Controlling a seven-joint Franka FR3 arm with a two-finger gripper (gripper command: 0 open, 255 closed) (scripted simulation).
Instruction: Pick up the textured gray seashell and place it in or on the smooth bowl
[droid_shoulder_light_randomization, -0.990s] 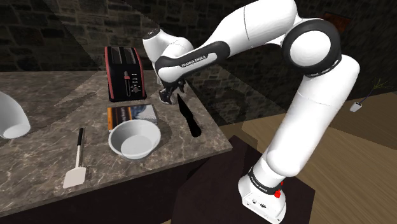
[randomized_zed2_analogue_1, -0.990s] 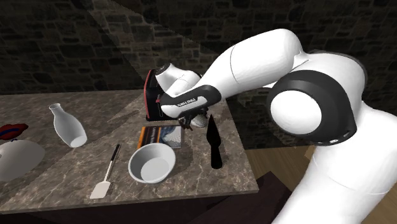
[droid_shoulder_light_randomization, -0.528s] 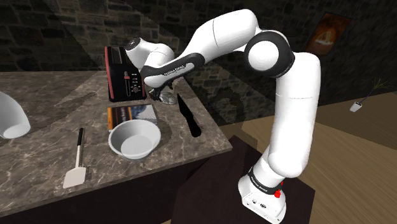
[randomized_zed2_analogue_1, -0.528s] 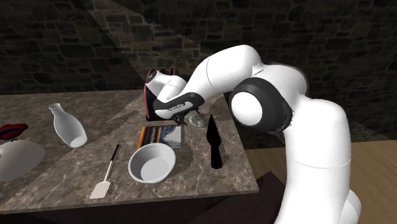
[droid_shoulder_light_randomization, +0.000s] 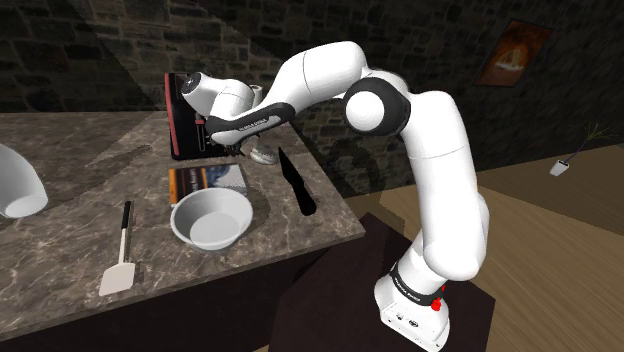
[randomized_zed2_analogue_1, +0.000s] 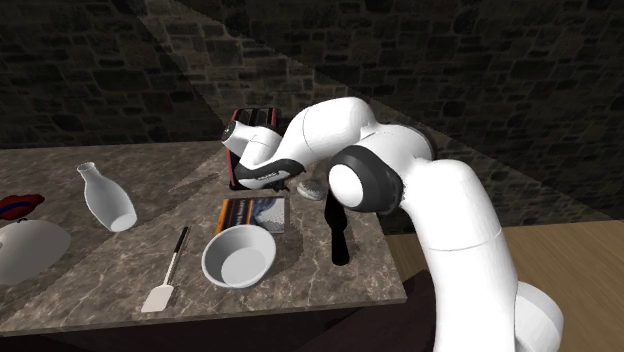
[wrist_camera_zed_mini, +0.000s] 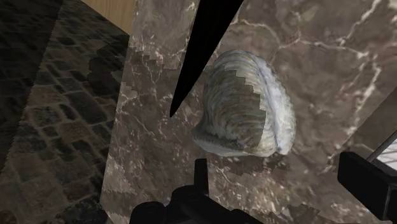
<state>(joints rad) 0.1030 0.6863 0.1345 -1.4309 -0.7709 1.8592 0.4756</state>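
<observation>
Seashell (wrist_camera_zed_mini: 245, 105) lies on the marble counter (droid_shoulder_light_randomization: 60, 250) near the toaster (droid_shoulder_light_randomization: 183, 125), just beside the tip of the black knife (wrist_camera_zed_mini: 207, 44). Its long axis runs roughly alongside the blade, with the broader end toward the gripper (wrist_camera_zed_mini: 277, 168). The gripper's fingers stand apart, released, and grasp nothing.

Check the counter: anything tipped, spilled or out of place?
The white bottle on the counter slants well off upright, seemingly lying on its side; nothing spilled around it. The black knife lies near the counter's edge, beside the seashell.
</observation>
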